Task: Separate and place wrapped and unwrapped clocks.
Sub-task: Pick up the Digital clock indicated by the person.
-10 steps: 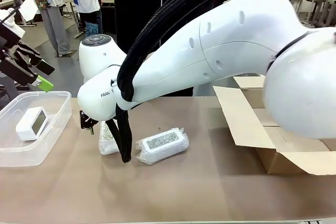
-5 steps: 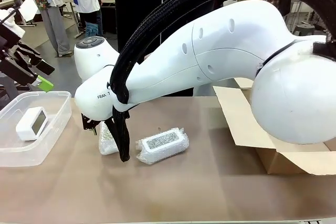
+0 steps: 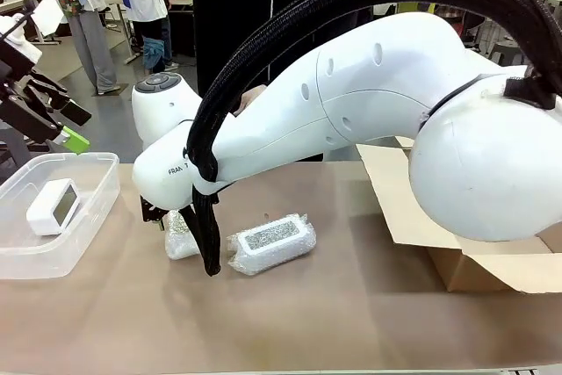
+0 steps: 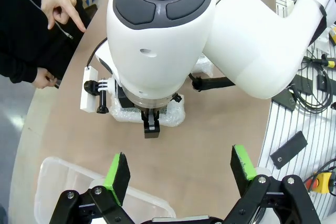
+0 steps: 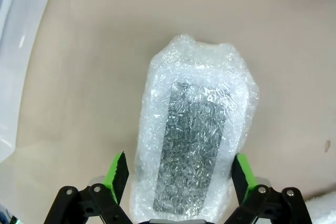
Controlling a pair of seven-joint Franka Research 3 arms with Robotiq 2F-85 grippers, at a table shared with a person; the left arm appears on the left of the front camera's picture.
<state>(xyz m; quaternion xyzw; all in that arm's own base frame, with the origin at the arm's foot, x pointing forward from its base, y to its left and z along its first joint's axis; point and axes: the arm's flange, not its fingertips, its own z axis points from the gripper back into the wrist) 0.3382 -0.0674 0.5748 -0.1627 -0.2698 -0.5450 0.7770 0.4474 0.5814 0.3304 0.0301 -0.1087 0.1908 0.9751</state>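
Bubble-wrapped white oblong clock bundle (image 5: 194, 145) lies under the right gripper (image 5: 180, 176), its narrow width between wide-apart green pads (image 5: 118, 170).

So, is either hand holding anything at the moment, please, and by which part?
Nothing is held. The right hand is open astride a bubble-wrapped clock; the left hand is open too.

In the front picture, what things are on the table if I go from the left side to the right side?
Clear plastic bin holding the bare white clock → first bubble-wrapped clock → second bubble-wrapped clock → open cardboard box.
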